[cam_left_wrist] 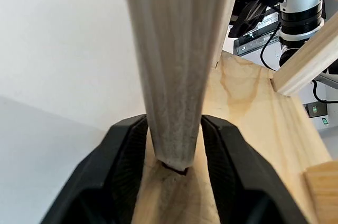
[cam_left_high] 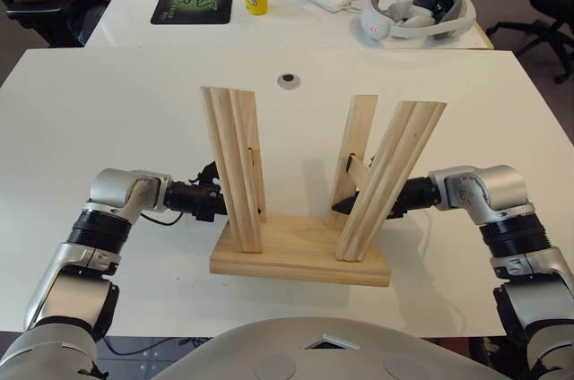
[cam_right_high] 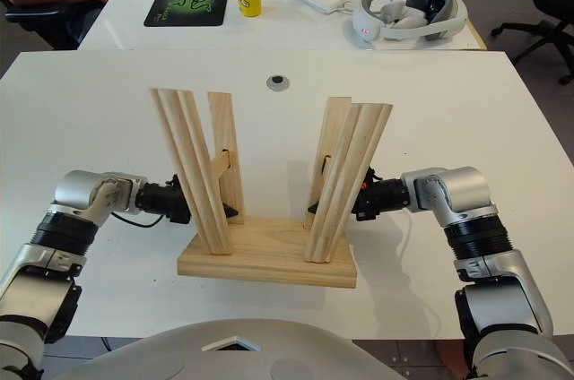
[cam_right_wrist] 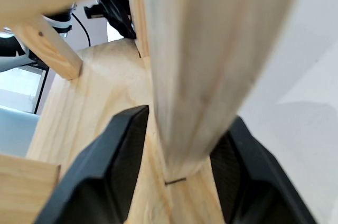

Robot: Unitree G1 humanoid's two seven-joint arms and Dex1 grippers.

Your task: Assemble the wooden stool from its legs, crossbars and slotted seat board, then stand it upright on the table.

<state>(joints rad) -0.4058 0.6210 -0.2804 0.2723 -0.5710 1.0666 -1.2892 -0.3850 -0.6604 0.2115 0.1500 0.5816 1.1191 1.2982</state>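
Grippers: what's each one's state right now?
Left gripper: shut on the left near leg, low by the seat board.
Right gripper: shut on the right near leg, also low down.

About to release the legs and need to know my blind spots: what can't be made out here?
- Jaws: in head views, mostly hidden behind the left front leg and right front leg.
- Crossbar ends: head views, covered by the legs.
- Slot depth in the seat board: wrist views too close, leg bases block it.
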